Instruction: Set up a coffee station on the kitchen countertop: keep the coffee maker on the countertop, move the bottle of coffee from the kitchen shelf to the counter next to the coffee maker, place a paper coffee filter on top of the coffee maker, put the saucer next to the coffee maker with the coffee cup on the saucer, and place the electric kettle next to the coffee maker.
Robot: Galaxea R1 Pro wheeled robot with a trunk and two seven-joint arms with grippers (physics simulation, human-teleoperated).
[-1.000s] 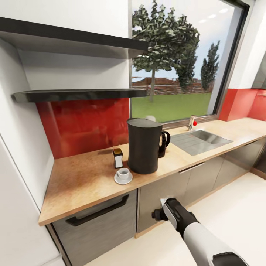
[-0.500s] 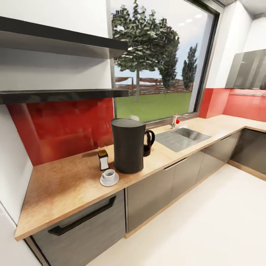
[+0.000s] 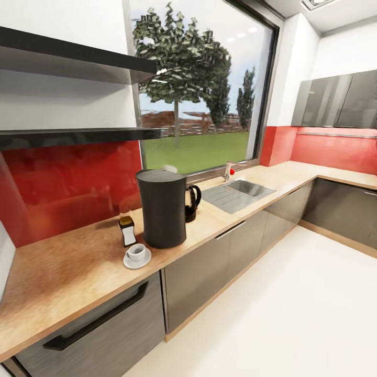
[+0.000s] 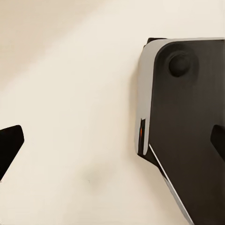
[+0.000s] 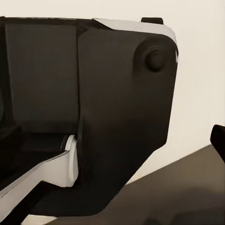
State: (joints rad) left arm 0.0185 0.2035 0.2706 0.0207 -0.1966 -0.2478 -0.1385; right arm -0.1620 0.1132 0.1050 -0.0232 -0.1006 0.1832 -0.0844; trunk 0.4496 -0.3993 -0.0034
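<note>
And here's the worktop (image 3: 78, 267), long wood grain running under a glossy red backsplash (image 3: 68, 183). Centre stage stands the tall dark grey coffee maker (image 3: 161, 208), upright. Tucked just behind it, toward the window (image 3: 201, 99), sits the electric kettle (image 3: 191, 202), its loop handle showing. On the other side, the bottle of coffee (image 3: 126, 231) stands close by the coffee maker, and just in front of it the coffee cup (image 3: 136, 252) sits on the saucer (image 3: 137, 259). Above, the kitchen shelf (image 3: 73, 137) runs black along the wall. Further along lies the sink (image 3: 238, 189). The wrist views give dark robot body (image 4: 187, 126) over pale floor (image 4: 70, 93); whether either claw is apart or together, I cannot tell.
</note>
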